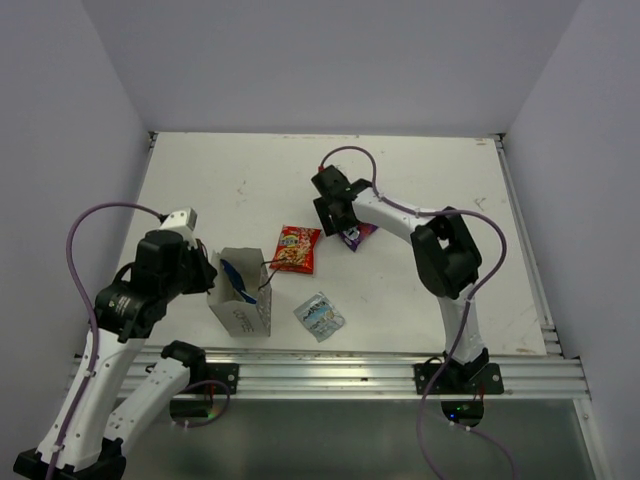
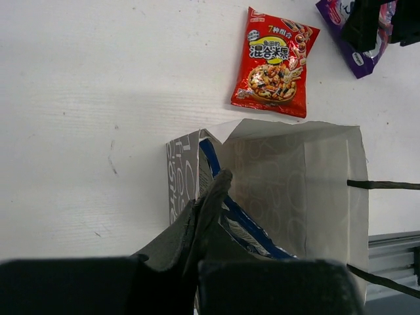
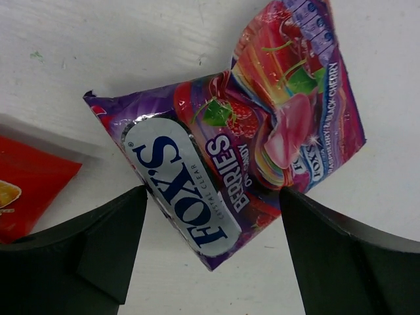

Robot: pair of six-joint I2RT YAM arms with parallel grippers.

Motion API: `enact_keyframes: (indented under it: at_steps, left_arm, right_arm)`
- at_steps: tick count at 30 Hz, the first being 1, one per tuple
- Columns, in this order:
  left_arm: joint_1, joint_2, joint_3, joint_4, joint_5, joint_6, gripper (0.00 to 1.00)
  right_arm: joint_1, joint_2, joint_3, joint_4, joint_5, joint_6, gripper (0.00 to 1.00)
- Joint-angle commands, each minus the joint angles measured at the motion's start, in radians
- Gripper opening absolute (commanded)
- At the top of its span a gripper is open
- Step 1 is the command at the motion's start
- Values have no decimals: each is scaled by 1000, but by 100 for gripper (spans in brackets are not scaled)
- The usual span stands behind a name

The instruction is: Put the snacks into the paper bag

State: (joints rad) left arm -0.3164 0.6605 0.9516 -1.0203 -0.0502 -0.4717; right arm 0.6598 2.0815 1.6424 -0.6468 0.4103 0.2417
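The white paper bag (image 1: 243, 312) stands open near the front left. My left gripper (image 1: 207, 276) is shut on its left wall, the fingers pinched together at the rim (image 2: 210, 197). A dark blue packet (image 2: 252, 230) leans inside the paper bag (image 2: 295, 177). The red-orange chip bag (image 1: 296, 249) lies flat just beyond the paper bag, and the silvery light-blue packet (image 1: 319, 316) to its right. My right gripper (image 3: 211, 193) hangs open over the purple-pink packet (image 3: 236, 151), one finger on each side of its lower corner. In the top view that gripper (image 1: 340, 222) partly covers the purple-pink packet (image 1: 358, 237).
The table's metal rail (image 1: 330, 365) runs along the near edge, just in front of the bag. The bag's dark string handle (image 2: 387, 185) sticks out on its right side. White walls close in the table on three sides.
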Motion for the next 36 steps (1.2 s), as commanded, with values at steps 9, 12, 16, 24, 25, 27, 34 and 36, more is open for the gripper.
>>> enact_keyframes:
  at_steps: [9, 12, 16, 24, 25, 27, 34, 36]
  left_arm:
    - [0, 16, 32, 9, -7, -18, 0]
    - [0, 19, 33, 12, 0, -18, 0]
    - [0, 18, 32, 15, 3, -16, 0]
    - [0, 17, 21, 20, 19, -12, 0]
    - [0, 17, 21, 17, 23, -12, 0]
    - [0, 21, 21, 16, 24, -8, 0]
    - [0, 10, 21, 11, 38, -8, 0]
    - [0, 5, 21, 9, 38, -10, 0]
  right_arm:
    - [-20, 48, -47, 1, -19, -13, 0]
    - [-16, -29, -21, -36, 2, -16, 0]
    - [9, -179, 123, -155, -53, -19, 0]
    - [205, -206, 621, -404, -465, 86, 0]
    - [219, -204, 670, -395, -514, 109, 0]
    - [260, -218, 674, -335, -650, 186, 0]
    - [389, -206, 545, -143, -954, 355, 0]
    - [429, -187, 525, -111, -991, 390, 0]
